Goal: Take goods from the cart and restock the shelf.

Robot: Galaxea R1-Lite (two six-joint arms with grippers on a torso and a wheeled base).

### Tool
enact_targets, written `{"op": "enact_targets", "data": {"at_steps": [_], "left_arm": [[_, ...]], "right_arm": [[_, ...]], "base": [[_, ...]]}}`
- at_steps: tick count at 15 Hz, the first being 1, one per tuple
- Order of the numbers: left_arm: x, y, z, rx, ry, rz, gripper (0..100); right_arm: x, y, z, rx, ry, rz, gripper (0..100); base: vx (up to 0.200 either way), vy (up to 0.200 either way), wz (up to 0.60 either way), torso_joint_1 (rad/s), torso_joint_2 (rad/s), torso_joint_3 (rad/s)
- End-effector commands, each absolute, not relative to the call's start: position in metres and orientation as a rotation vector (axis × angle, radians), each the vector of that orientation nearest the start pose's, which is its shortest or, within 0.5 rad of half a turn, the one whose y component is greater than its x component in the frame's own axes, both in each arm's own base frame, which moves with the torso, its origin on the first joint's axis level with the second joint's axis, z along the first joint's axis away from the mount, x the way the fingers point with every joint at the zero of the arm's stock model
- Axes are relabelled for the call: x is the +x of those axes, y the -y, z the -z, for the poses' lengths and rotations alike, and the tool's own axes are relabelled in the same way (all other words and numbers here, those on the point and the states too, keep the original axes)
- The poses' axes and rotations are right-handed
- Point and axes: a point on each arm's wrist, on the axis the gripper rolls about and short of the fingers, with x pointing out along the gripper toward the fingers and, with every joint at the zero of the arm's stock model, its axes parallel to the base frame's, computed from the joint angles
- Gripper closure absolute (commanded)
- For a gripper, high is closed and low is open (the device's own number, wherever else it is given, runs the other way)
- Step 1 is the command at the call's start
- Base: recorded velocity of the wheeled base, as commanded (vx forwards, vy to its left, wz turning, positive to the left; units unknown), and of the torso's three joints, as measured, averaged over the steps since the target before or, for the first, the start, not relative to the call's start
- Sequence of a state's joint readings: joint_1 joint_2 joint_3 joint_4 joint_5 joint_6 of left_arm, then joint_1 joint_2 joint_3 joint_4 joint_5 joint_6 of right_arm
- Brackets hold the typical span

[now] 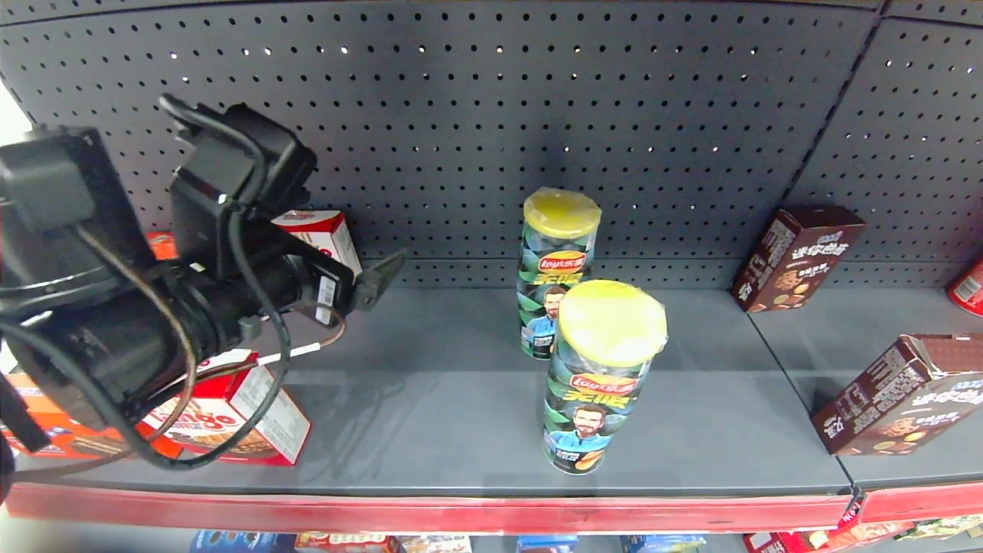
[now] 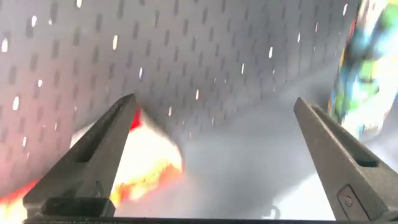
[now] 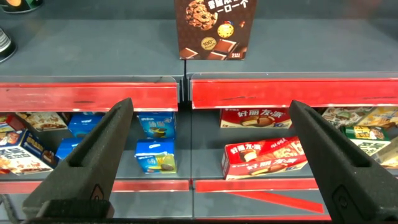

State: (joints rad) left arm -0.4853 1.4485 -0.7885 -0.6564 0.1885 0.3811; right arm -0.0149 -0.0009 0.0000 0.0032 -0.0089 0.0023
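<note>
Grey metal shelf (image 1: 430,399) carries two chip canisters, both upright, long axes vertical, yellow lids up. The nearer canister (image 1: 603,376) stands toward the front edge, the farther canister (image 1: 557,269) just behind it (both portraits face forward). To their left the left gripper (image 2: 214,99) hangs over the shelf, fingers spread with nothing between them. Its arm covers much of a red-and-white biscuit box (image 1: 230,418) lying at the front. Well apart on the right, a brown cookie box (image 1: 898,395) stands upright; a second cookie box (image 1: 795,257) stands askew near the pegboard (image 1: 537,115). The right gripper (image 3: 211,102), fingers likewise spread, faces lower shelves. A red can (image 1: 969,286) is cut off at the edge.
</note>
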Motion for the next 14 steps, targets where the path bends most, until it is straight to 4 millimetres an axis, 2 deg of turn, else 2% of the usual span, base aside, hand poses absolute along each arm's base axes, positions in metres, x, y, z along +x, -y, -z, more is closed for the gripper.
{"op": "enact_targets", "data": {"at_steps": [1, 3, 4, 5, 6, 7, 9, 10, 12, 13, 14], "left_arm": [[0.201, 0.094, -0.249, 0.327, 0.075, 0.258, 0], [0.201, 0.093, -0.253, 0.297, 0.106, 0.253, 0], [0.2, 0.093, -0.25, 0.294, 0.093, 0.253, 0], [0.199, 0.092, -0.246, 0.274, 0.085, 0.255, 0], [0.197, 0.091, -0.243, 0.269, 0.087, 0.256, 0], [0.197, 0.091, -0.243, 0.269, 0.087, 0.256, 0], [0.196, 0.09, -0.242, 0.265, 0.097, 0.253, 0], [0.197, 0.09, -0.242, 0.265, 0.103, 0.252, 0], [0.198, 0.091, -0.242, 0.266, 0.106, 0.25, 0], [0.198, 0.091, -0.242, 0.266, 0.106, 0.25, 0], [0.199, 0.091, -0.241, 0.267, 0.102, 0.249, 0]], "right_arm": [[-0.023, 0.0, -0.076, 0.017, -0.001, 0.034, 0], [-0.025, 0.0, -0.082, 0.02, 0.022, 0.017, 0], [-0.028, 0.0, -0.14, 0.049, 0.072, -0.019, 0], [-0.012, 0.0, -0.176, 0.11, -0.001, -0.037, 0], [-0.006, -0.001, -0.196, 0.124, 0.001, -0.105, 0], [-0.006, -0.001, -0.196, 0.124, 0.001, -0.105, 0], [0.037, -0.009, -0.237, 0.075, -0.086, -0.268, 0], [0.06, -0.015, -0.247, 0.008, -0.119, -0.303, 0], [0.103, -0.028, -0.252, -0.084, -0.178, -0.369, 0], [0.103, -0.028, -0.252, -0.084, -0.178, -0.369, 0], [0.143, -0.042, -0.251, -0.161, -0.192, -0.412, 0]], "base": [[0.0, 0.0, 0.0, 0.0, 0.0, 0.0], [0.0, 0.0, 0.0, 0.0, 0.0, 0.0], [0.0, 0.0, 0.0, 0.0, 0.0, 0.0], [0.0, 0.0, 0.0, 0.0, 0.0, 0.0], [0.0, 0.0, 0.0, 0.0, 0.0, 0.0], [0.0, 0.0, 0.0, 0.0, 0.0, 0.0], [0.0, 0.0, 0.0, 0.0, 0.0, 0.0], [0.0, 0.0, 0.0, 0.0, 0.0, 0.0], [0.0, 0.0, 0.0, 0.0, 0.0, 0.0], [0.0, 0.0, 0.0, 0.0, 0.0, 0.0], [0.0, 0.0, 0.0, 0.0, 0.0, 0.0]]}}
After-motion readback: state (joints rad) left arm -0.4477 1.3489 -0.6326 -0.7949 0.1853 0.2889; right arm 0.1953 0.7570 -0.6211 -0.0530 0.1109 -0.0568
